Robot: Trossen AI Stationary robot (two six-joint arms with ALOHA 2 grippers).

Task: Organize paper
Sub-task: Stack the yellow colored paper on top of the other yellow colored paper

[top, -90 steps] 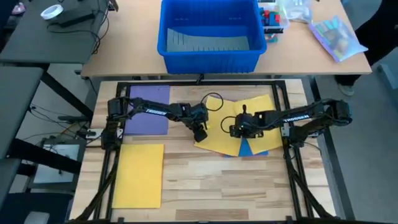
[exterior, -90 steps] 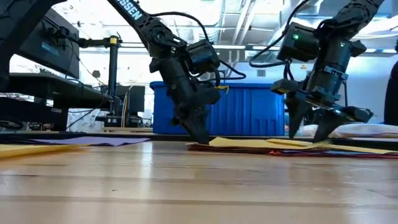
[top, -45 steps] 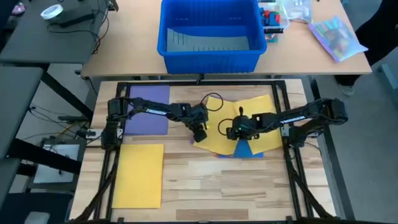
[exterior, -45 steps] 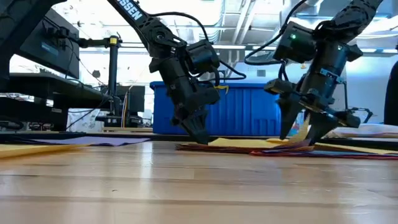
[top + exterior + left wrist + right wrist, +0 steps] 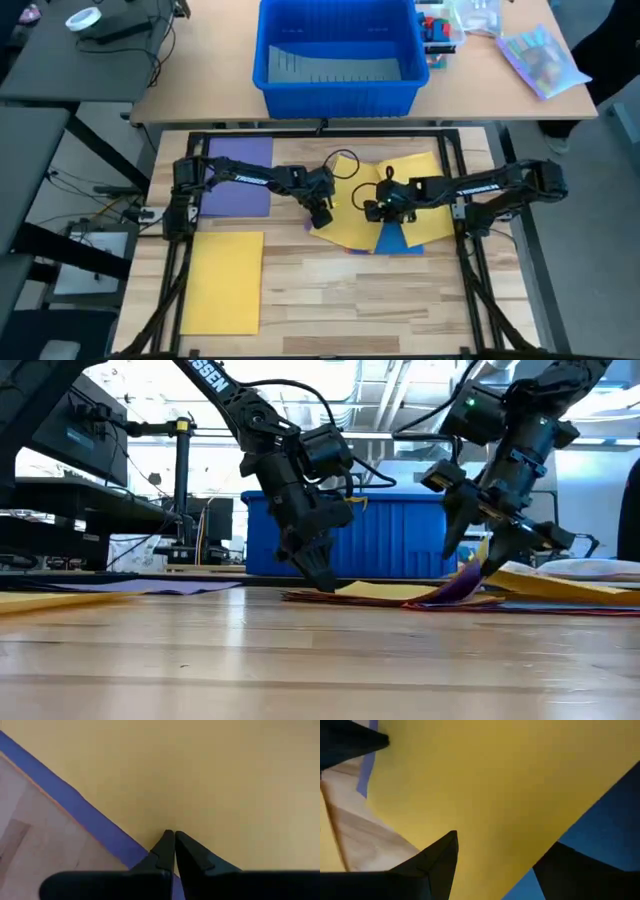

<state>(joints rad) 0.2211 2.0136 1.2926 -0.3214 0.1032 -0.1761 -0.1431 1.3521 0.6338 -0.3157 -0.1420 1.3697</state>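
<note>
The right hand (image 5: 492,550) has its two fingers spread, and the edge of a yellow sheet (image 5: 395,205) appears to curl up between them; I cannot tell whether it is truly pinched. That sheet tops the mixed pile (image 5: 400,596), over a blue sheet (image 5: 392,240) peeking out nearer the tabletop's (image 5: 330,300) front edge. On the pile's other side the left hand (image 5: 173,851), fingers closed together and holding nothing, presses its tips onto the yellow paper, apparently pinning the pile. Away from the pile lie a purple sheet (image 5: 238,175) and another yellow sheet (image 5: 222,280). The step looks like peeling off the top sheet; next calls for a firm pinch and clean lift.
</note>
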